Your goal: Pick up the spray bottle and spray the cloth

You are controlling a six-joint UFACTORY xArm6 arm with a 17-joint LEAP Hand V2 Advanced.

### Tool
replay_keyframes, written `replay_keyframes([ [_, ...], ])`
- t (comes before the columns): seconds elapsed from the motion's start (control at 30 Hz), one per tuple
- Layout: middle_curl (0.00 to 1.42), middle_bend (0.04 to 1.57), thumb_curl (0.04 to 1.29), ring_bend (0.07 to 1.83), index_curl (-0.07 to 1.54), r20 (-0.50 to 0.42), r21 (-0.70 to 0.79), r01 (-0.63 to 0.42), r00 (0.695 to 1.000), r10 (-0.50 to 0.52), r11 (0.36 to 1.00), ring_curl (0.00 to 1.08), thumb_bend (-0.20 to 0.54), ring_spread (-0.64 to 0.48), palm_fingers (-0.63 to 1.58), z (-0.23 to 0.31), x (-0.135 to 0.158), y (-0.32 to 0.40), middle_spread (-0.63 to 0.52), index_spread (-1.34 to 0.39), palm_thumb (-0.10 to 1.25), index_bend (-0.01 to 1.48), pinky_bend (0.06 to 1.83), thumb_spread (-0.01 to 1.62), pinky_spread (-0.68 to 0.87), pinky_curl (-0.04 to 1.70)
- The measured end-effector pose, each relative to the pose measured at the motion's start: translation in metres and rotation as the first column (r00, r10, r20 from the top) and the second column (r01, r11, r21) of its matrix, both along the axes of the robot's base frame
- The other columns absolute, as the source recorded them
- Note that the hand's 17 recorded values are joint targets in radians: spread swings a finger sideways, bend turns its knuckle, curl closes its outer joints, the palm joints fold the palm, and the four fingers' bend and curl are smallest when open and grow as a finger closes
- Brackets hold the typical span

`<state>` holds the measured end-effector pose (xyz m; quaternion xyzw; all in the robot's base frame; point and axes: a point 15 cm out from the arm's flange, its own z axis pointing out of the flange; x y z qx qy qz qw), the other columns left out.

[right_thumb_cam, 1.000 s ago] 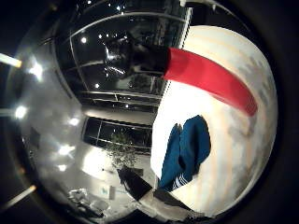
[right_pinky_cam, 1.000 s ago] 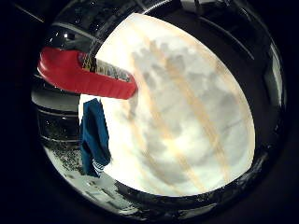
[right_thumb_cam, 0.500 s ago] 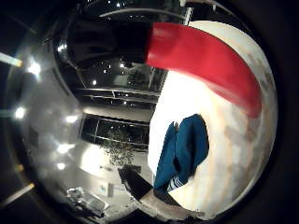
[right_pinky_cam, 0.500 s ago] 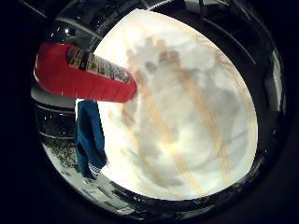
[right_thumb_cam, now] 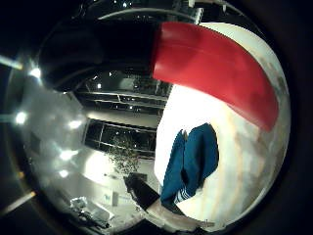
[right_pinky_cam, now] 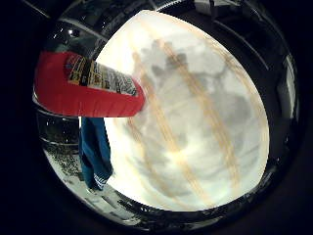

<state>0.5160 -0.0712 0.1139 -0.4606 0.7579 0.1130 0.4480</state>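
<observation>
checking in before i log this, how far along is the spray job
Early stage. Nothing looks done yet: the red spray bottle stands on the pale table, looming close to the palm. The approach is under way. Grasping, lifting and spraying the blue cloth remain.

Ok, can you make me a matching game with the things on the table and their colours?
Things:
1. spray bottle
2. cloth
3. table
4. bottle's top

Colours:
A. pale with light wooden stripes
B. red
C. black
D. dark blue-green

Pairs: 1-B, 2-D, 3-A, 4-C
</observation>
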Motion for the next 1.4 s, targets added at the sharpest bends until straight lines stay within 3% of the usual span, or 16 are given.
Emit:
replay_keyframes([
  [0.47,0.34,0.24,0.29,0.44,0.23,0.012,0.052,0.031,0.999,-0.031,0.998,0.27,-0.026,0.21,0.06,-0.011,0.024,0.002,0.22,-0.08,0.32,0.15,0.46,0.97,0.33,0.31],
  [0.77,0.35,0.28,0.29,0.46,0.27,0.040,0.167,-0.022,0.999,0.016,0.986,0.27,-0.021,0.18,0.19,-0.010,0.033,0.029,0.19,-0.08,0.37,0.17,0.40,0.98,0.26,0.29],
  [0.9,0.36,0.32,0.29,0.54,0.28,0.058,0.214,-0.046,0.998,0.034,0.976,0.27,-0.019,0.11,0.37,-0.009,0.038,0.035,0.12,-0.13,0.42,0.17,0.40,0.99,0.21,0.28],
  [1.0,0.38,0.40,0.30,0.69,0.28,0.076,0.241,-0.058,0.996,0.041,0.969,0.30,-0.015,0.03,0.61,-0.009,0.042,0.036,0.05,-0.18,0.48,0.17,0.43,1.01,0.14,0.26],
  [1.13,0.45,0.54,0.31,0.87,0.31,0.091,0.258,-0.035,0.996,0.012,0.965,0.36,-0.010,-0.12,1.03,-0.009,0.047,0.033,-0.07,-0.28,0.59,0.19,0.67,1.04,-0.08,0.29],
  [1.23,0.54,0.77,0.33,0.97,0.44,0.101,0.273,-0.033,0.995,0.005,0.961,0.43,-0.008,-0.19,1.32,-0.009,0.049,0.035,-0.12,-0.35,0.70,0.41,0.83,1.05,-0.28,0.36],
  [1.4,0.61,1.03,0.38,1.18,0.61,0.142,0.319,-0.078,0.989,0.034,0.945,0.50,-0.005,-0.17,1.37,0.000,0.060,0.042,-0.10,-0.30,0.84,0.76,1.05,1.05,-0.30,0.47],
])
